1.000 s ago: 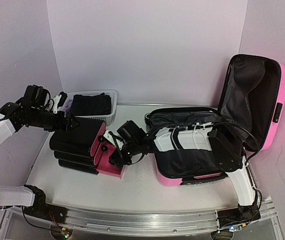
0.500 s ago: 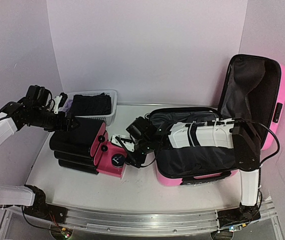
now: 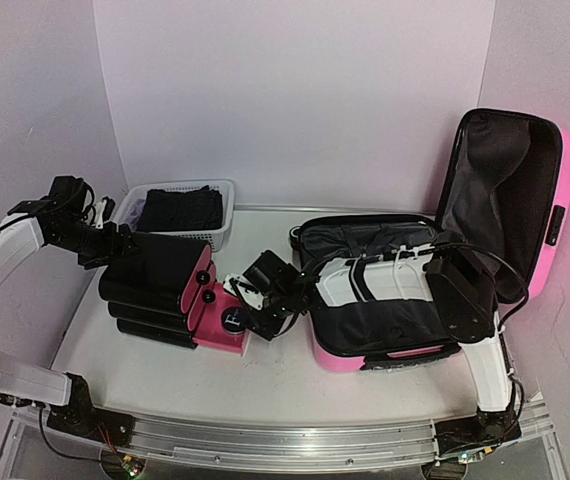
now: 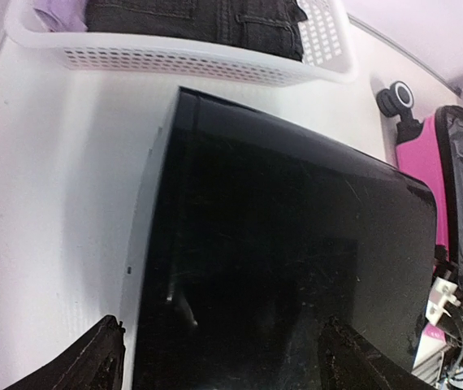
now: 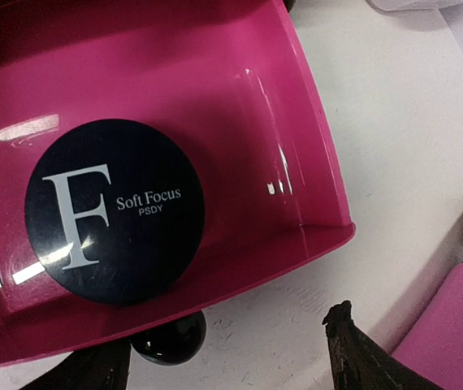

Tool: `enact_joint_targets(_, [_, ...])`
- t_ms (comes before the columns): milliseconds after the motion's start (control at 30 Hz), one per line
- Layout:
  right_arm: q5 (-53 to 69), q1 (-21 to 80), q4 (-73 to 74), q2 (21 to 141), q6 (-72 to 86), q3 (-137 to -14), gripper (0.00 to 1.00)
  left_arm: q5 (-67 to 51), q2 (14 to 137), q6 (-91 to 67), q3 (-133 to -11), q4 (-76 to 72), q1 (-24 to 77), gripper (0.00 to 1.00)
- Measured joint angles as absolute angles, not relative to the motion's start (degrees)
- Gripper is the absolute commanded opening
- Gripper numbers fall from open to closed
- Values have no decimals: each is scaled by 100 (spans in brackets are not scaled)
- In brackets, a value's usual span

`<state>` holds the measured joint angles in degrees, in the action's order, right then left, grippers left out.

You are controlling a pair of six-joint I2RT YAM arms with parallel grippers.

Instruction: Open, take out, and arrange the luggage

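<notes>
The pink luggage (image 3: 375, 300) lies open at the right with its lid (image 3: 555, 190) standing upright and black lining showing. It also shows in the left wrist view (image 4: 420, 154). A black glossy box (image 3: 150, 285) with a pink front stands at the left, with its pink drawer tray (image 3: 215, 330) pulled out. A round black compact (image 5: 114, 211) marked "F Soft Focus" lies in the tray (image 5: 215, 97). My right gripper (image 3: 257, 302) is open and empty just right of the tray. My left gripper (image 3: 115, 245) is open above the box top (image 4: 296, 260).
A white mesh basket (image 3: 220, 215) with dark folded clothes stands behind the black box, also in the left wrist view (image 4: 175, 61). A black round knob (image 5: 166, 337) sticks out under the tray's front. White walls close in the back and both sides.
The compact now lies uncovered in the pink tray. My right gripper drew back to the right off the tray, open. My left arm shifted slightly back and left over the box.
</notes>
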<state>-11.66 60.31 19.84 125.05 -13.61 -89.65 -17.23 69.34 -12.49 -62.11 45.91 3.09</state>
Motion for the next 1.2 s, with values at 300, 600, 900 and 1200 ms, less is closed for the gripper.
enact_joint_targets(300, [-1192, 6173, 1087, 13061, -530, -9459, 86, -1935, 6845, -1352, -5894, 4364, 294, 82])
enact_joint_targets(600, [-1385, 6204, -62, 13808, 436, -9872, 87, -1809, 6709, -1356, -5795, 4344, 248, 82])
enact_joint_targets(900, [-1330, 6243, -596, 14416, 1059, -10486, 89, -1599, 6501, -1404, -5760, 4552, 228, 82])
enact_joint_targets(1200, [-1544, 6377, -926, 14344, 1116, -10291, 98, -1033, 6167, -1483, -5800, 4818, 257, 83])
